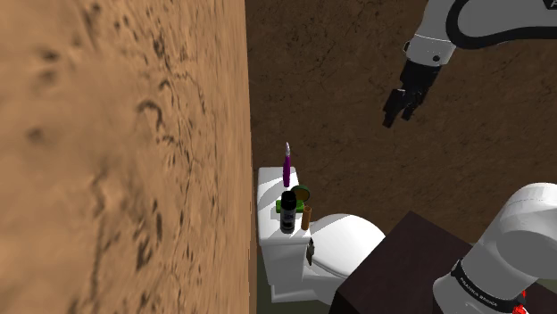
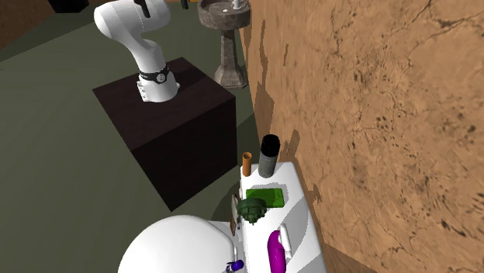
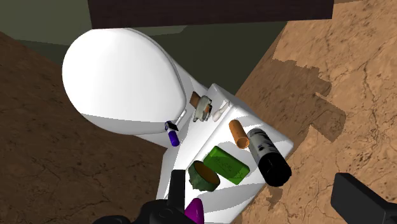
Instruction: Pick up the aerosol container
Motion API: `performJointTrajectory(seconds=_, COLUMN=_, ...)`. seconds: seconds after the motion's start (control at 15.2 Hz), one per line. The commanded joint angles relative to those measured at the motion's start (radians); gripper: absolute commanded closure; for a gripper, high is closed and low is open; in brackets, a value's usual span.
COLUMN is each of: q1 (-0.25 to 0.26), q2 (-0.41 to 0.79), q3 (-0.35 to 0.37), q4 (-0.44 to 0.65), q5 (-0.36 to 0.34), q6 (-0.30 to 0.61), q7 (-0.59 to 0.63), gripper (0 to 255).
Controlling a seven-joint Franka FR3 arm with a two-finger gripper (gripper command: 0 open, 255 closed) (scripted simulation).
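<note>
The aerosol container (image 2: 269, 155) is a black-capped, dark grey can standing upright at one end of the white toilet tank's top (image 2: 301, 225). It also appears as a black can (image 1: 287, 214) and a black cylinder (image 3: 267, 156). An orange cylinder (image 3: 240, 133) stands right beside it, and a green bar (image 3: 226, 164) lies close by. My gripper (image 1: 394, 112) hangs open high above the tank and off to the shoulder view's right. In the wrist view the gripper (image 3: 259, 179) has its two fingers wide apart with nothing between them.
A dark green round thing (image 3: 203, 175) and a purple item (image 2: 276, 248) share the tank top. The white toilet lid (image 3: 121, 76) lies in front of the tank. A rough brown wall (image 2: 388, 116) stands close behind it. My dark stand (image 2: 178, 132) and a pedestal sink (image 2: 226, 31) are nearby.
</note>
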Motion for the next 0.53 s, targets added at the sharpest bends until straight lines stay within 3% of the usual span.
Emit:
performJointTrajectory(seconds=0.0, q1=0.000, q2=0.000, q3=0.000, q4=0.000, q5=0.000, q6=0.000, q7=0.000, gripper=0)
performJointTrajectory(seconds=0.46, q1=0.023, q2=0.174, q3=0.051, q4=-0.060, q5=0.029, q6=0.209, q7=0.060, gripper=0)
